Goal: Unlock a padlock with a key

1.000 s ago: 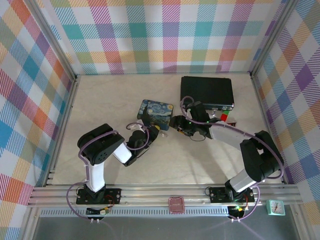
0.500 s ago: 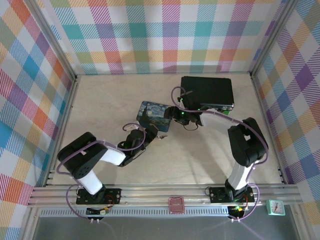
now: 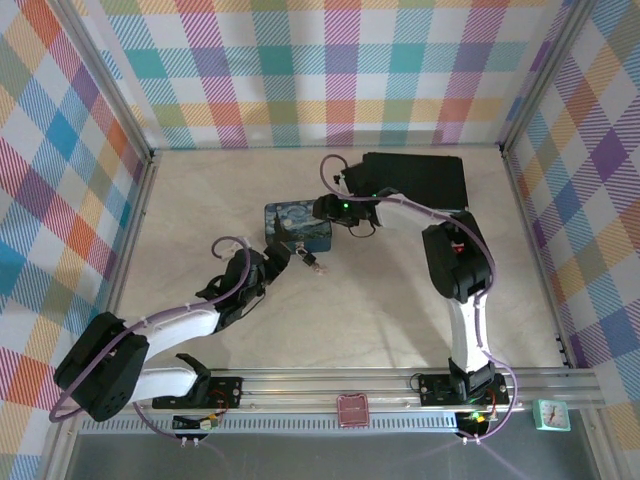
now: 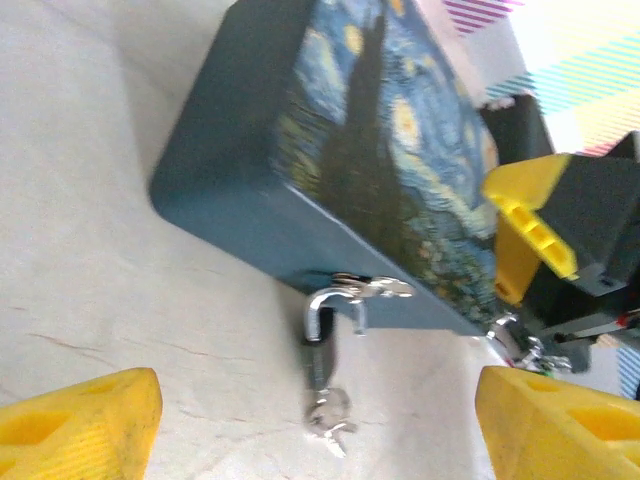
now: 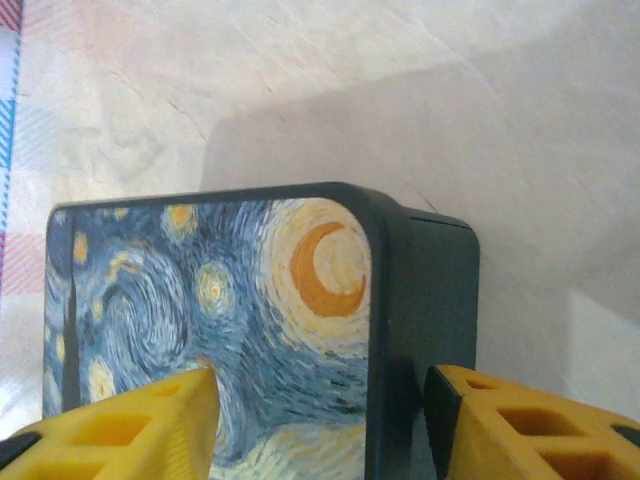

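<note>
Left gripper (image 4: 318, 398) is released: jaws spread wide, nothing clamped, backing away from the padlock (image 4: 320, 355). Padlock hangs by its silvery shackle from the hasp (image 4: 378, 290) on the front wall of the blue-and-yellow painted tin (image 4: 300, 130). Its body lies on the table (image 4: 90, 250), and the key (image 4: 330, 425) is at its lower end, apparently seated in the keyway. Right gripper (image 5: 320, 388) straddles a corner of the tin, one finger over the lid, one by the side wall; it's not clamping, just bracketing. Black case (image 3: 415, 180) sits well apart behind, not involved. Step in hand, by my read: right is moving over the tin's corner, left has let go of the key and is backing away. One shackle leg looks clear of the body, so it may already be sprung, but it's too small to call. Next move needs the left arm drawing clear, then the right jaws closing without dragging the tin. Risk: fingers shove the lock sideways instead of gripping.
</note>
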Robot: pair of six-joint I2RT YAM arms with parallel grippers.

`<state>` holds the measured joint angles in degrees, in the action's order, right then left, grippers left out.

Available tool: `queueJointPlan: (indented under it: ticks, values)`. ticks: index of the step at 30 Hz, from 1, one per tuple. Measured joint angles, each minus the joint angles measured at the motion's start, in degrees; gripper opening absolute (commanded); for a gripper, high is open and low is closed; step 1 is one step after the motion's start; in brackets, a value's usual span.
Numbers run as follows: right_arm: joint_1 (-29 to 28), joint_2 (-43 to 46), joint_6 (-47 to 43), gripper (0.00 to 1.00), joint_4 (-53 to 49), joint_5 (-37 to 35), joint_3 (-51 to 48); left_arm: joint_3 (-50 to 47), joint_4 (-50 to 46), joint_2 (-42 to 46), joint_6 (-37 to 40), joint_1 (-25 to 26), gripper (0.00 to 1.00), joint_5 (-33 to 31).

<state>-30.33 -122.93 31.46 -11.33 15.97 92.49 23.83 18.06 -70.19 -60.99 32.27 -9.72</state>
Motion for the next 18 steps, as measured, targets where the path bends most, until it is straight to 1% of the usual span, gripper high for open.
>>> queueJointPlan:
  ticks: [3,6,12,15,18]
  values:
    - [-0.02,-0.63,-3.85,0.65,-1.6,-0.04,2.91,0.0,-0.92,0.0,0.24,-1.29,0.82,1.57]
    - [-0.02,2.01,-8.85,0.69,-3.65,-1.18,2.16,0.0,-1.53,0.22,0.46,-2.97,0.84,3.06]
    - [-1.18,16.39,-20.76,0.69,-9.16,-3.5,-6.38,0.09,-3.19,2.19,0.9,-8.68,0.84,6.27]
    - [-3.87,23.91,-25.86,0.69,-9.81,-3.52,-12.74,0.59,-4.94,3.08,2.14,-11.63,0.86,7.67]
    - [-7.72,28.26,-29.11,0.69,-9.75,-3.52,-19.23,1.92,-6.62,3.87,3.69,-13.99,0.87,8.7]
